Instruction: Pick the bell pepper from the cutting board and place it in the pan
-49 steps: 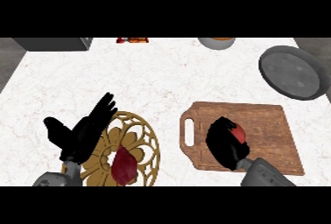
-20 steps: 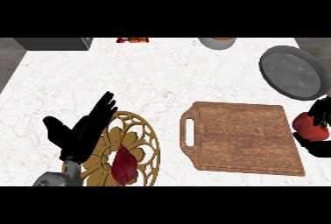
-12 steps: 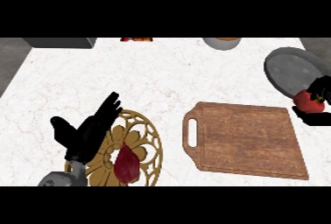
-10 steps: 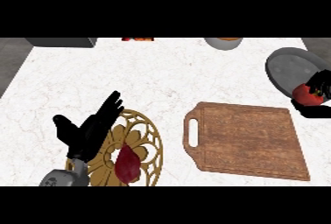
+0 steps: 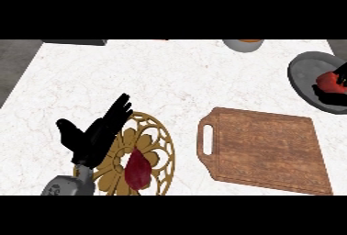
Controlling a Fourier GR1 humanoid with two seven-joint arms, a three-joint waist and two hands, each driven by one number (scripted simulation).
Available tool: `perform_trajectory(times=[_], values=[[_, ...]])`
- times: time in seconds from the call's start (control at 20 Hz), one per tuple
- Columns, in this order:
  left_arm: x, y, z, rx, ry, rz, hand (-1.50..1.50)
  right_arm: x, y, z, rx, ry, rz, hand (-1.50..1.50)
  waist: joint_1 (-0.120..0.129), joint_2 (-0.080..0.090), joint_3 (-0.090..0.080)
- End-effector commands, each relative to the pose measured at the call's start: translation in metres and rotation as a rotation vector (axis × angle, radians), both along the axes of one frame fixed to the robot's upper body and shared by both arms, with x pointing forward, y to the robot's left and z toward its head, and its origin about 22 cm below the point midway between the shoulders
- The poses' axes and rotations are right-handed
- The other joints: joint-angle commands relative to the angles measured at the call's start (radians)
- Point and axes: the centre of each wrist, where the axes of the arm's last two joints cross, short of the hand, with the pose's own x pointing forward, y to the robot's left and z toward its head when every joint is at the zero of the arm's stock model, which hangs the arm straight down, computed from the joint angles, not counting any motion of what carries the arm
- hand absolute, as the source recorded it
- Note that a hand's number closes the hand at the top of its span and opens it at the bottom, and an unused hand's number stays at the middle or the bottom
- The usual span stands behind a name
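The red bell pepper (image 5: 330, 80) shows at the right edge, over the grey pan (image 5: 306, 73). My right hand (image 5: 333, 92) is curled round it, black fingers wrapping its lower side; most of the hand is cut off by the frame. The brown wooden cutting board (image 5: 264, 149) lies bare at lower right, its handle slot toward the left. My left hand (image 5: 95, 134) rests open at lower left, fingers straight, over the edge of a golden trivet.
A golden patterned trivet (image 5: 154, 148) with a dark red item (image 5: 139, 167) on it lies beside the left hand. A grey bowl (image 5: 243, 44) stands at the counter's far edge. A dark object (image 5: 75, 41) sits at the far left.
My right hand lifted the bell pepper off the cutting board and carried it away to the right and up, over the pan. The left hand stayed resting.
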Motion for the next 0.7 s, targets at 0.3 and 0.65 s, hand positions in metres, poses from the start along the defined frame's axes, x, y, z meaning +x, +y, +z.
perform_trajectory(times=[0.3,0.65], values=[[0.004,-0.015,0.008,-0.016,-0.019,-0.038,0.00,0.002,-0.021,0.012,0.015,-0.043,-0.062,1.50,0.032,0.020,0.005],[0.010,-0.019,0.011,0.001,-0.023,-0.059,0.00,-0.013,-0.031,-0.005,-0.067,0.281,-0.112,-1.50,0.057,0.030,0.005]])
